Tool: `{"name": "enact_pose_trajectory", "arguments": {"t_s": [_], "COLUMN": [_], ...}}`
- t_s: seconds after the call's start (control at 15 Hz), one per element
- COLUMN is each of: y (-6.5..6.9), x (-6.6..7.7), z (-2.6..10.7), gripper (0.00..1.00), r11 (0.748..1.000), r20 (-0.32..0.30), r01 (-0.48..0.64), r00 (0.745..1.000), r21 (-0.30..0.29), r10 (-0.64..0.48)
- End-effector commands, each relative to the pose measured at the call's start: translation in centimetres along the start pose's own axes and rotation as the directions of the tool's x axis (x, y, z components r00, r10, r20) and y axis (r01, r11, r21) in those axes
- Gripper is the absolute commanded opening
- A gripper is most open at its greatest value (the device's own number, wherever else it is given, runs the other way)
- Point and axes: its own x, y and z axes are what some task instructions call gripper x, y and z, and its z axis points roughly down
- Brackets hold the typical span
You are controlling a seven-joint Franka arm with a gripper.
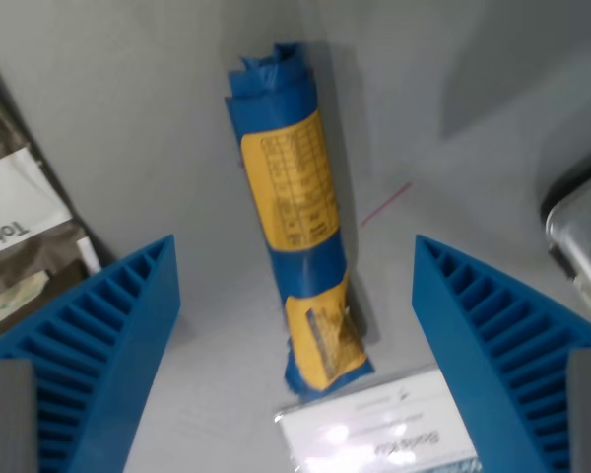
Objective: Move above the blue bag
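Observation:
A blue bag with yellow printed labels lies rolled into a long tube on the grey surface, running from the top middle of the wrist view down to the lower middle. My gripper is open, with its two blue ribbed fingers at the wrist view's left and right lower corners. The bag's lower half lies between the fingers, below them, touching neither. A white glossy label lies by the bag's near end.
A dark brown packet with a white label lies at the wrist view's left edge. A shiny metal object with a black rim shows at the right edge. A thin red line marks the surface right of the bag.

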Motion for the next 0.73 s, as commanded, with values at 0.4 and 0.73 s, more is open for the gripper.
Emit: {"name": "enact_pose_trajectory", "arguments": {"t_s": [0.4, 0.73], "y": [1.12, 1.16], "x": [0.7, 0.62], "z": [1.1, 1.19], "gripper": [1.0, 1.0], "r11": [0.995, 0.997], "r20": [0.006, 0.005], "r01": [0.095, 0.082], "r00": [0.995, 0.997], "r21": [-0.004, -0.003], "r10": [-0.095, -0.082]}}
